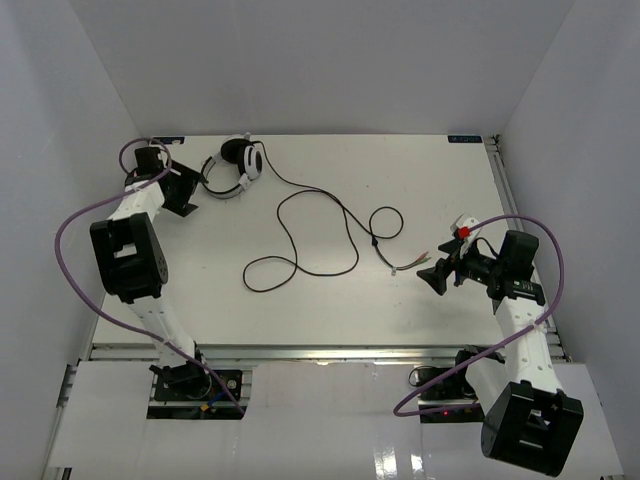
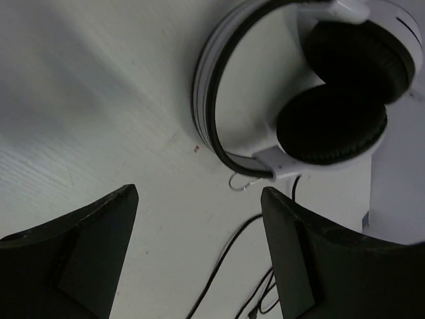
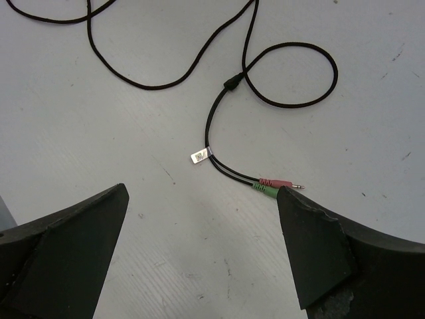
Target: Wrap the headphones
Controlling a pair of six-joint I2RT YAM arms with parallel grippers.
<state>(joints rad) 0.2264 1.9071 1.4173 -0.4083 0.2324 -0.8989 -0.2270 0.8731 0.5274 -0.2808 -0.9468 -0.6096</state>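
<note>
White table: one headphones, one looped cord, two plugs. Two grippers: left gripper and right gripper both spread wide, holding nothing.

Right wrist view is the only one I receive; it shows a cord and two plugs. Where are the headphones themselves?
Observer: The headphones lie at the far left of the table, just ahead of the left gripper.
Operator: Does that gripper hold them?
Observer: No; its jaws are open and it is clear of the headband.
Operator: Is the cord wound?
Observer: No; the cord lies in loose loops across the table's middle.
</note>
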